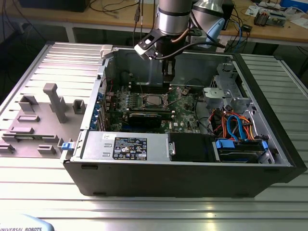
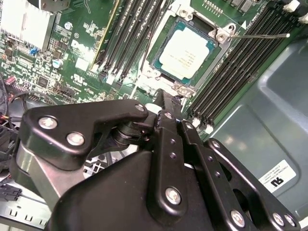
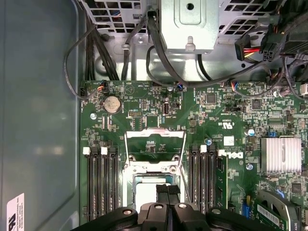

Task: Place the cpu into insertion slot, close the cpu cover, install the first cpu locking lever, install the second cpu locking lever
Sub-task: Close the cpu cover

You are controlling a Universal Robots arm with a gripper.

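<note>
Nearest me in the exterior view, the open case [image 1: 192, 178] lies on the surface [image 1: 144, 207], and its near wall fences in the board. Past the black card [image 1: 147, 118], the cpu [image 2: 185, 50] sits flat in the insertion slot [image 2: 153, 73], so I judge placing done. The cpu cover [image 3: 155, 132] is swung open off the chip, just beside the socket. My claw [image 3: 167, 191] hangs low over the socket edge, pinched together, gripping nothing I can see. Memory slots [image 3: 101, 183] crowd both flanks, and a thin lever [image 2: 262, 34] juts free.
</note>
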